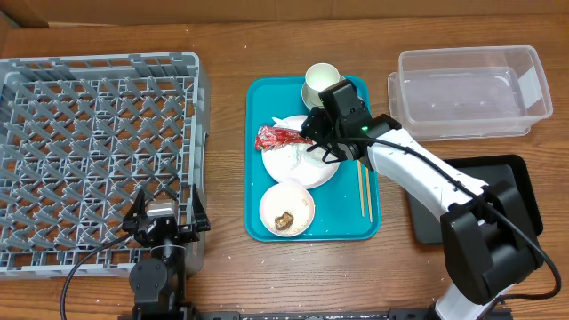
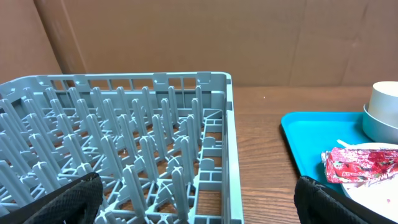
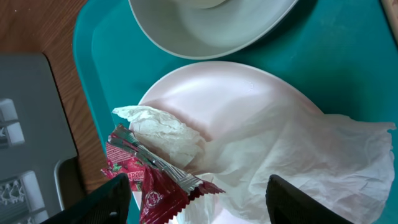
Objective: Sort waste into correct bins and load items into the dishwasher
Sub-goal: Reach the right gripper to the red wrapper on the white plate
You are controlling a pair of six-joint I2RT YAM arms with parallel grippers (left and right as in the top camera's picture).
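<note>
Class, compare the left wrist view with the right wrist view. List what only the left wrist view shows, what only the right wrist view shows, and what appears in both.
Only the left wrist view: the cardboard wall behind the table and the open left gripper. Only the right wrist view: the crumpled white paper spread across the plate, and the right gripper over it. Both: the grey dish rack, the teal tray, the red wrapper, the plate and a whitish bowl.

bright even overhead light, soft shadows, pics mostly sharp.
</note>
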